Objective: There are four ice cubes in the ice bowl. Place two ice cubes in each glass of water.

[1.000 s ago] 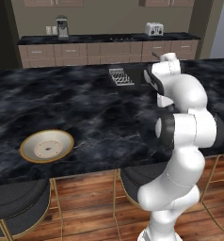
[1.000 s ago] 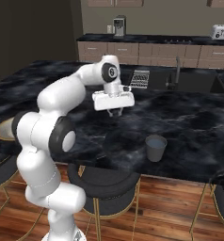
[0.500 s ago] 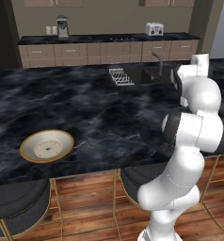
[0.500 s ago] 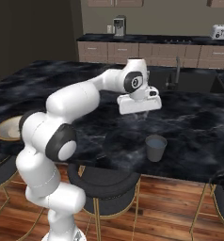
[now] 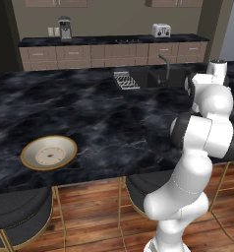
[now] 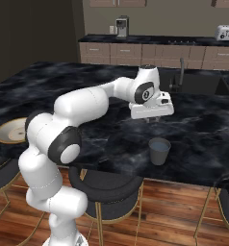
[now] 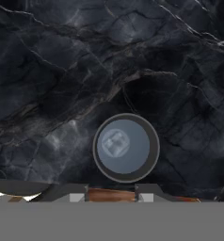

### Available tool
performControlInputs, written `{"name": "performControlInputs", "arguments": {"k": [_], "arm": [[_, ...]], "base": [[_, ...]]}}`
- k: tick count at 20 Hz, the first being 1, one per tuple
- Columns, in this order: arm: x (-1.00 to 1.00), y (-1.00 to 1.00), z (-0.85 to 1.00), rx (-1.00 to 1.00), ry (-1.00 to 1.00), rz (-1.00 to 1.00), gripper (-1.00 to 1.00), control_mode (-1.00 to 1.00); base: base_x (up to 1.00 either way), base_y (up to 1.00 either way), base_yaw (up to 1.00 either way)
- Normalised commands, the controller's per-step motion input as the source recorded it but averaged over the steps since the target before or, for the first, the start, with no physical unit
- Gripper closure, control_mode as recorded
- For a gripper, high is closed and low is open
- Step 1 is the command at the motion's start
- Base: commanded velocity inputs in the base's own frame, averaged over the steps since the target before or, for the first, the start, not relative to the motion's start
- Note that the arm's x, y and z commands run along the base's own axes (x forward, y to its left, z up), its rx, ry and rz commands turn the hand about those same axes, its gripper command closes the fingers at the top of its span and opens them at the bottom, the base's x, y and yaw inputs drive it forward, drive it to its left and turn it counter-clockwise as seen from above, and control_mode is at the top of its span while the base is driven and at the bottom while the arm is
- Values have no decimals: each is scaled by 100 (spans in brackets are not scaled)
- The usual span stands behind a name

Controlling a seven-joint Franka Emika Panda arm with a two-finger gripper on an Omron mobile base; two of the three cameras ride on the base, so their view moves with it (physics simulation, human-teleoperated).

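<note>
A white robot arm reaches out over a black marble kitchen island, its gripper [image 6: 150, 118] hanging above and a little behind a dark glass of water [image 6: 159, 151] that stands near the island's front edge. The jaws are well apart, and whether anything is pinched between them cannot be told. Seen from the hand, the glass [image 7: 126, 147] sits almost straight below, and one pale ice cube [image 7: 115, 141] lies in its water. Well to the left along the counter [image 5: 99, 118], the gold-rimmed ice bowl [image 5: 49, 152] rests near the front edge, with small specks inside that are too small to count. From the right base camera the bowl [image 6: 9, 130] peeks out beside the arm's elbow. A sink faucet [image 5: 164, 63], a dish rack [image 5: 125, 79], a toaster [image 5: 161, 30] and a coffee machine [image 5: 65, 27] stand behind.
</note>
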Motion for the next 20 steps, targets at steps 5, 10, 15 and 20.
{"name": "performControlInputs", "arguments": {"k": [5, 10, 15, 20], "arm": [[13, -19, -5, 0, 0, -10, 100, -100], [-23, -69, -15, 0, 0, -14, 100, -100], [1, -6, -28, 0, -2, -13, 100, -100], [3, 0, -12, 0, -5, -11, 100, -100]], "base": [[0, 0, 0], [0, 0, 0], [0, 0, 0], [0, 0, 0]]}}
